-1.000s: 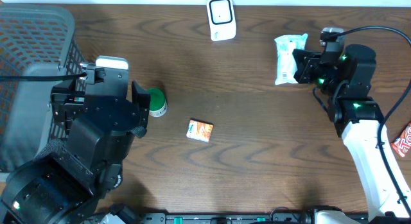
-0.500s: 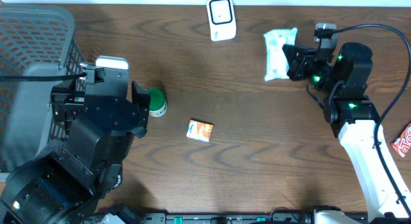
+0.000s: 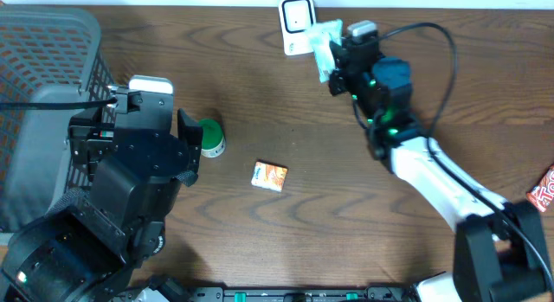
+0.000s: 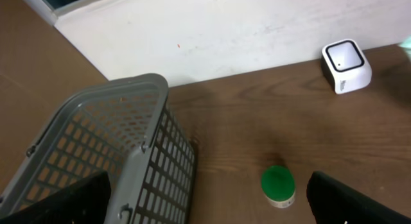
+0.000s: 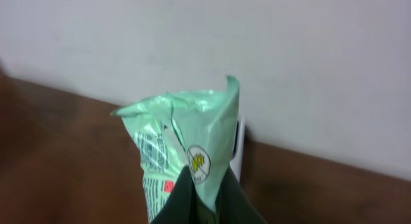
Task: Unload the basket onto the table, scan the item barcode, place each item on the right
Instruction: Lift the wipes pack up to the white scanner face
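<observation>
– While the right gripper reaches toward the far edge of the table, what is it carrying?

– A pale green packet, pinched tight between its dark fingers. The wrist view shows the packet standing upright, its crimped top edge uppermost and small print and a yellow round mark on the side facing the camera.

– And where does that put the packet in relation to the scanner?

– Just to the right of the white scanner, which stands at the far edge against the pale wall. Seen from the wrist, a sliver of the scanner shows directly behind the packet. Whether the two touch, I cannot tell.

– What of the other arm?

– The left gripper hangs over the left side of the table with its jaws spread wide and nothing between them. A grey mesh basket sits at the far left, and a green-lidded jar stands on the wood just right of that arm.

– Anything else on the table?

– A small orange box lies near the middle, well apart from the scanner, and a red packet pokes in at the right edge.
</observation>
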Motion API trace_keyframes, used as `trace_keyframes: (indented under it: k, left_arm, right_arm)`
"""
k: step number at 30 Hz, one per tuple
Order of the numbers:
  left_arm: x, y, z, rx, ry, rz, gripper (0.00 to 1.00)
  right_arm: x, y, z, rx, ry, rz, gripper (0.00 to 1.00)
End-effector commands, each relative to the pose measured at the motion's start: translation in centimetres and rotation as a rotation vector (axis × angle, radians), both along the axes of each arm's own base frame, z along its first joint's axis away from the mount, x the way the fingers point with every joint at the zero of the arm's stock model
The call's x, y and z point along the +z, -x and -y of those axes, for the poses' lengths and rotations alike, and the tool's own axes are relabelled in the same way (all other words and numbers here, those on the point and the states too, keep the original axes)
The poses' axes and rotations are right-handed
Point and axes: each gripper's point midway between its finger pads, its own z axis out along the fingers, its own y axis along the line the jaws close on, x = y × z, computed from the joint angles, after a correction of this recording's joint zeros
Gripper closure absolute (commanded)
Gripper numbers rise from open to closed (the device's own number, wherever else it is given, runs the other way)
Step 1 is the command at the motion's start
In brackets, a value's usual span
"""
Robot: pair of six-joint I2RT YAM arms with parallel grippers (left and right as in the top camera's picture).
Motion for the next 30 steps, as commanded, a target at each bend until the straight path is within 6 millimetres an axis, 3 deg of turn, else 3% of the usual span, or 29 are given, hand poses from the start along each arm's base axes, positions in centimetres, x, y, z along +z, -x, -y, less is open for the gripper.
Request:
trace_keyframes:
  k: [1,8,17,25,30]
  left_arm:
    - [0.2,0.0,-0.4,0.018,-0.014,0.007,0.02]
    - [0.2,0.0,-0.4,0.018,-0.014,0.007,0.02]
    - [0.2,0.0,-0.4,0.018,-0.014,0.007,0.02]
    - [0.2,0.0,-0.4,0.018,-0.014,0.007,0.02]
    - [0.2,0.0,-0.4,0.018,-0.014,0.007,0.02]
  right_arm:
    - [0.1,-1.6,1.3,-0.146,0.170,0.105,0.98]
    - [-0.3,-4.8,-0.4,-0.125,0.212,0.176,0.99]
    - [-0.1,-11.6,-4.4,-0.060,0.343,0.296,0.99]
    - [-2.2,-16.2,-6.8,-0.054,0.603,0.423,0.99]
    - [-4.6,-18.2,-7.6,-0.058,0.626,0.432,0.99]
